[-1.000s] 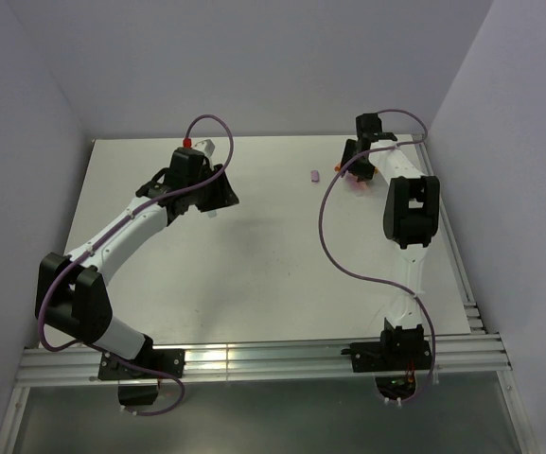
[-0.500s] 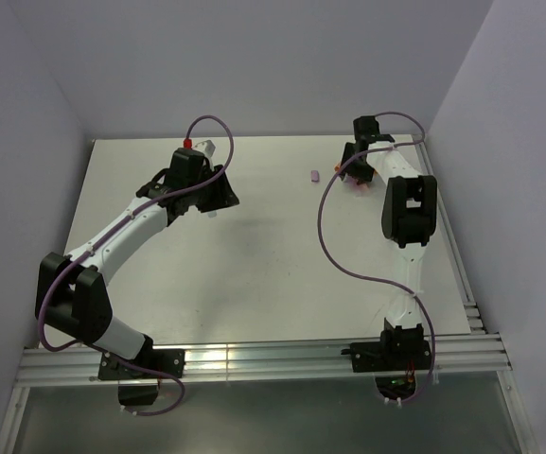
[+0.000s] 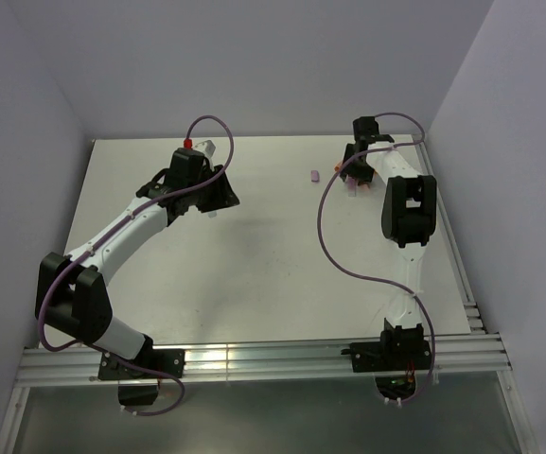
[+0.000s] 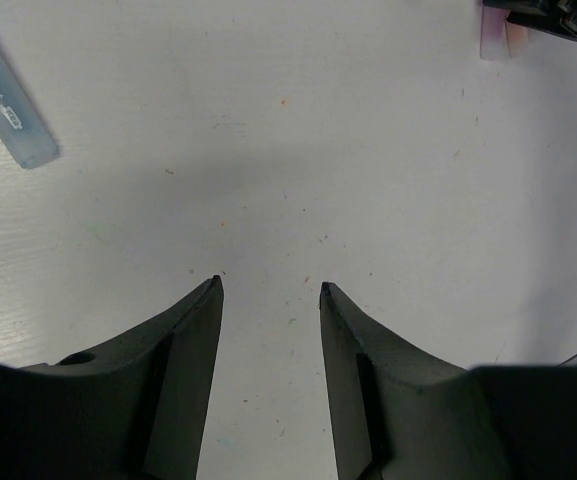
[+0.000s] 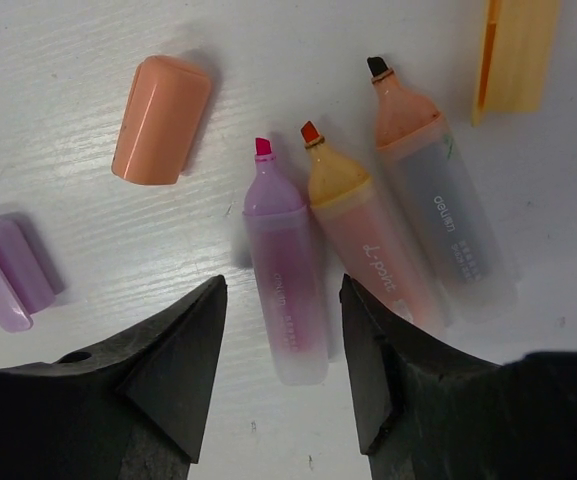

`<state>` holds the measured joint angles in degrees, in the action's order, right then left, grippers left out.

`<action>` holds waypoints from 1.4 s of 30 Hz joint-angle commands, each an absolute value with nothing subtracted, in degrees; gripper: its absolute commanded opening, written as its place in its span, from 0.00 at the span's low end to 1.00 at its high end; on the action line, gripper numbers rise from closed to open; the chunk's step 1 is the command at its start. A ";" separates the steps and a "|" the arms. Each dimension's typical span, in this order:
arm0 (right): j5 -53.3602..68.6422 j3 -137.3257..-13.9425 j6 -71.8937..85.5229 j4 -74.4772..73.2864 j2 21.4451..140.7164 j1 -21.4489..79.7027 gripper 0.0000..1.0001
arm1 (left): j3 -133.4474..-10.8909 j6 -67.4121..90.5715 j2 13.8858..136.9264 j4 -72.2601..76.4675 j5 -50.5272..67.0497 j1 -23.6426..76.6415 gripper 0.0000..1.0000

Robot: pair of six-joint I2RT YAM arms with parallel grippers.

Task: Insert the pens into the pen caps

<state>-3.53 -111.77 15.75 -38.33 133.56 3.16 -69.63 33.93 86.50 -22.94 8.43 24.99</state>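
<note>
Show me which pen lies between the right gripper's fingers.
The pink-tipped pen, leftmost of three; the orange-tipped pen and black-tipped pen lie off to one side.

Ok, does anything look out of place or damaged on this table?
Nothing spilled or broken. The pale blue translucent pen body lies alone near the left gripper, apart from the three uncapped pens and loose caps grouped under the right gripper. The peach pen has a black-looking tip, unlike its neighbours' coloured tips.

Both arms stretched forward, left claw (image 4: 268,285) parted, right claw (image 5: 283,285) parted
</note>
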 commanded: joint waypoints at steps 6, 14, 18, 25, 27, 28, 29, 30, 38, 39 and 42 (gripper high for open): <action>-6.94 -116.89 15.73 -41.57 136.41 4.13 0.52 | -69.43 34.37 85.87 -20.83 9.75 25.14 0.49; -7.91 -119.53 15.65 -43.24 137.81 4.75 0.51 | -69.43 34.28 86.04 -20.83 10.02 25.05 0.49; -8.44 -121.81 15.73 -44.38 138.95 4.83 0.51 | -69.43 34.36 86.13 -20.74 10.37 25.14 0.49; -8.88 -124.63 15.73 -46.14 140.80 5.01 0.50 | -69.43 34.36 86.40 -20.74 10.46 25.05 0.49; -9.05 -124.45 15.64 -46.06 140.63 5.01 0.50 | -69.43 34.37 86.40 -20.66 10.90 25.14 0.49; -9.05 -124.19 15.64 -45.97 140.54 5.01 0.49 | -69.35 34.45 86.31 -20.74 10.90 25.14 0.49; -9.05 -124.19 15.47 -45.88 140.54 5.10 0.49 | -69.35 34.45 86.31 -20.57 10.99 25.14 0.49; -9.05 -124.19 15.38 -46.05 140.62 5.10 0.45 | -69.35 34.45 86.40 -20.65 10.99 25.14 0.49; -9.49 -122.17 14.94 -45.97 139.92 5.62 0.27 | -69.26 34.72 86.92 -20.30 11.69 25.14 0.48; -9.58 -121.65 15.12 -45.88 139.83 5.71 0.18 | -69.26 34.89 87.01 -20.30 11.86 25.14 0.48; -9.40 -118.93 15.73 -44.92 138.26 5.80 0.00 | -68.91 34.98 86.92 -19.60 12.39 25.14 0.48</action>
<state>-8.97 -121.56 15.29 -44.27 140.18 4.95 -69.52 34.28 86.52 -22.70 10.81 24.99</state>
